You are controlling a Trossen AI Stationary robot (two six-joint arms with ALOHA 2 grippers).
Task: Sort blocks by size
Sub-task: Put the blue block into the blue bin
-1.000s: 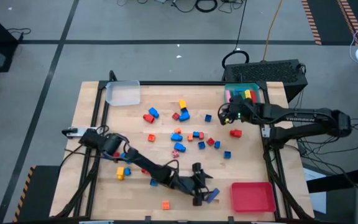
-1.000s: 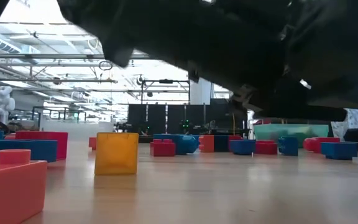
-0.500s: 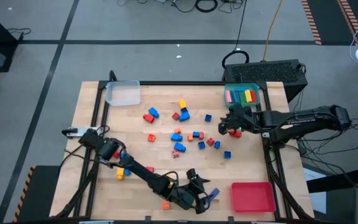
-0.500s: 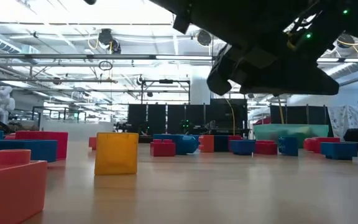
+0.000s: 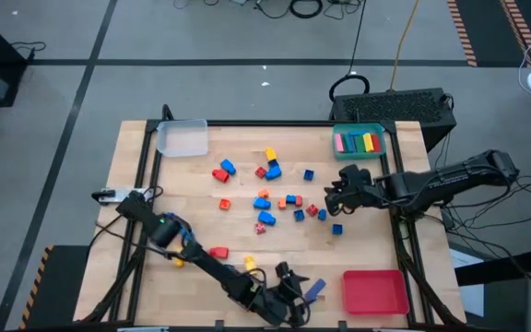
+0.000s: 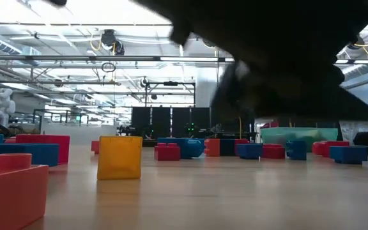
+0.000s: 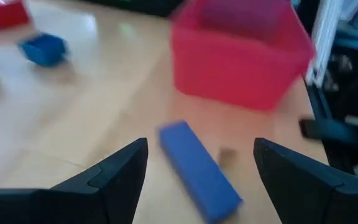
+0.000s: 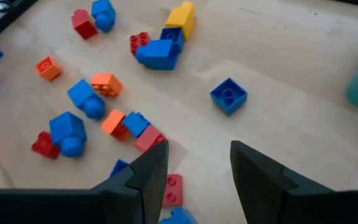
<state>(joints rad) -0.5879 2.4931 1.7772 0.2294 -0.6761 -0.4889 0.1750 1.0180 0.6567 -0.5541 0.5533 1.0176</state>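
Left gripper (image 7: 201, 163) jaws released over long blue bar (image 7: 199, 170) beside red tray (image 7: 238, 59), right gripper (image 8: 197, 165) jaws released above scattered blocks (image 8: 98, 118)

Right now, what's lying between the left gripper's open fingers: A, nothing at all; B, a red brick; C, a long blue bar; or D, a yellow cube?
C: in the left wrist view a long blue bar lies on the wood between the left gripper's spread fingers, before the red tray.
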